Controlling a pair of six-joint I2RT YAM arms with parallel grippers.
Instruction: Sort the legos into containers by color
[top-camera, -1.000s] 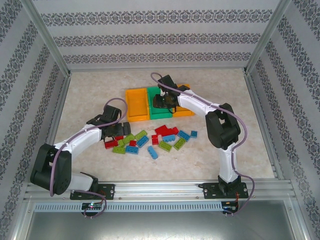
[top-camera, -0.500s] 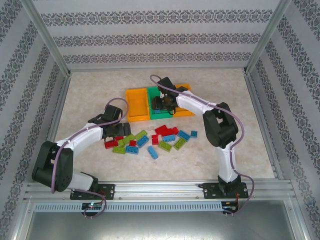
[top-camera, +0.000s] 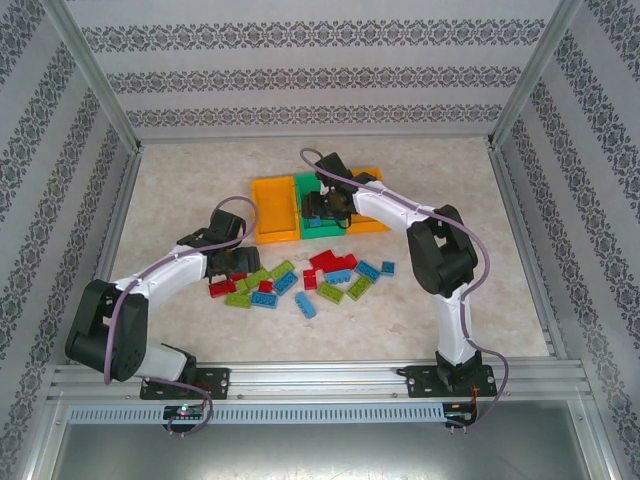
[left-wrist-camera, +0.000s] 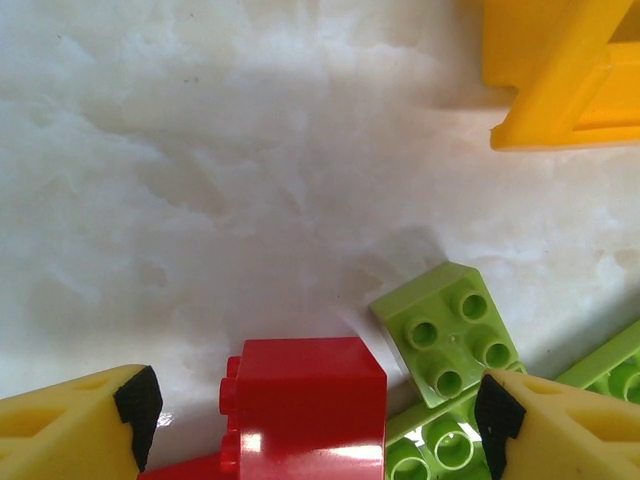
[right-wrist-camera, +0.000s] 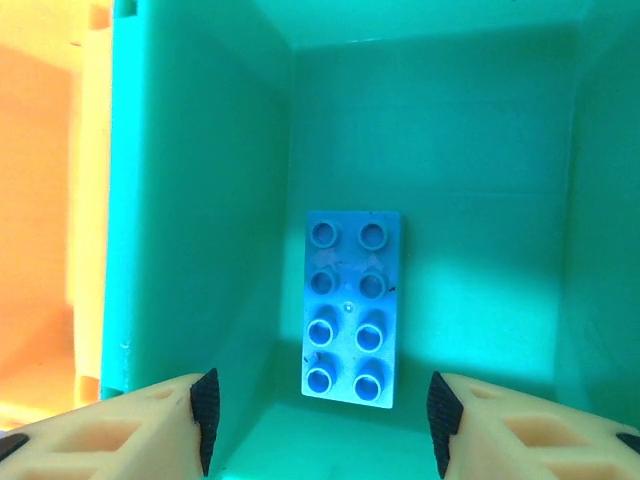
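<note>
Right jaws hang spread and empty over the green bin (right-wrist-camera: 200, 200), where a blue eight-stud brick (right-wrist-camera: 350, 310) lies flat at frame centre; left jaws, also spread, straddle a red brick (left-wrist-camera: 305, 400) at bottom centre on the counter (left-wrist-camera: 200, 200), seemingly lined up to pinch it

Pale marbled tabletop (top-camera: 385, 325), striped patterned walls (top-camera: 320, 80), aluminium frame rail (top-camera: 320, 378) along near edge

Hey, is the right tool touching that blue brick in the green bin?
Apart. In the right wrist view the blue brick lies flat on the floor of the green bin, with green plastic showing between it and each finger of the open right tool.
</note>
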